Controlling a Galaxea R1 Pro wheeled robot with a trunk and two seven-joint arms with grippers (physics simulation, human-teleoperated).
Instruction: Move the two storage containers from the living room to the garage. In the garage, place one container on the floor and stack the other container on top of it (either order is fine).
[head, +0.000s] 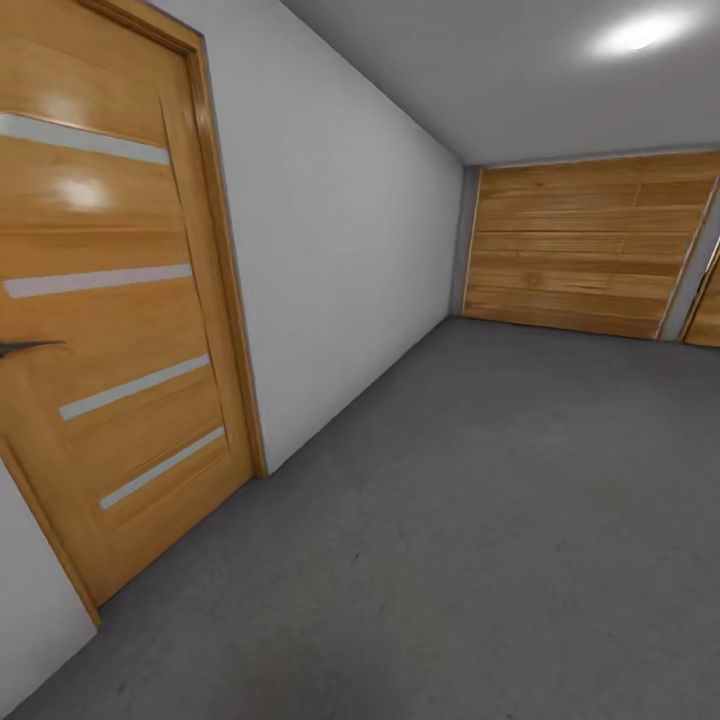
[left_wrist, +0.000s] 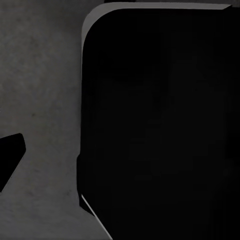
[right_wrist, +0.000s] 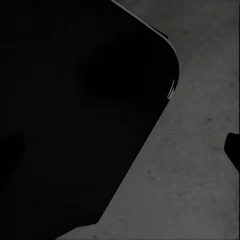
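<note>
The two storage containers are out of view, and so is the living room. The head view looks into the garage, with pale grey walls (head: 340, 230) and the dark grey concrete floor (head: 480, 520). In the left wrist view a black rounded part of my own body (left_wrist: 160, 125) hangs over the floor (left_wrist: 45, 75), and one dark fingertip (left_wrist: 11, 160) pokes in at the edge. In the right wrist view a similar black body part (right_wrist: 75, 110) sits above the floor (right_wrist: 190, 190), with a dark fingertip (right_wrist: 233, 150) at the edge. Nothing shows between the fingers.
A wooden door (head: 110, 320) with pale stripes and a dark handle (head: 25, 347) stands close on the left. A wide wood-panelled garage door (head: 590, 250) closes the far end. A ceiling light (head: 640, 32) glows above.
</note>
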